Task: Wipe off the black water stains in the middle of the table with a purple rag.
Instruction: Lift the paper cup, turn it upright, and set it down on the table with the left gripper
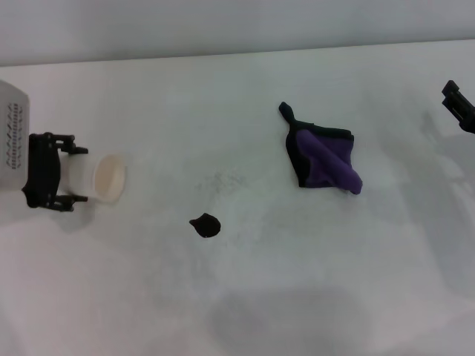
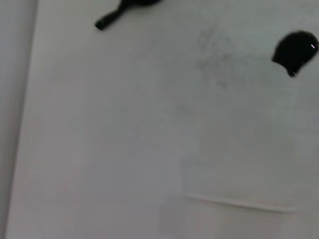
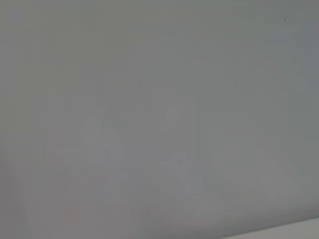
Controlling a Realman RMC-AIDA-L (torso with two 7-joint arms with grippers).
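The black water stain [image 1: 205,225] is a small glossy blob on the white table [image 1: 245,297], left of middle. It also shows in the left wrist view [image 2: 295,50]. The purple rag [image 1: 324,159] lies crumpled to the stain's far right, its black tail pointing away; only the tail tip [image 2: 106,20] shows in the left wrist view. My left gripper [image 1: 80,173] is at the table's left, closed around a white paper cup [image 1: 110,176] that lies sideways with its mouth toward the stain. My right gripper [image 1: 459,105] sits at the far right edge, apart from the rag.
Faint grey smudges [image 1: 215,180] mark the table between the cup and the rag. A white perforated part [image 1: 10,137] of my left arm sits at the left edge. The right wrist view shows only a plain grey surface.
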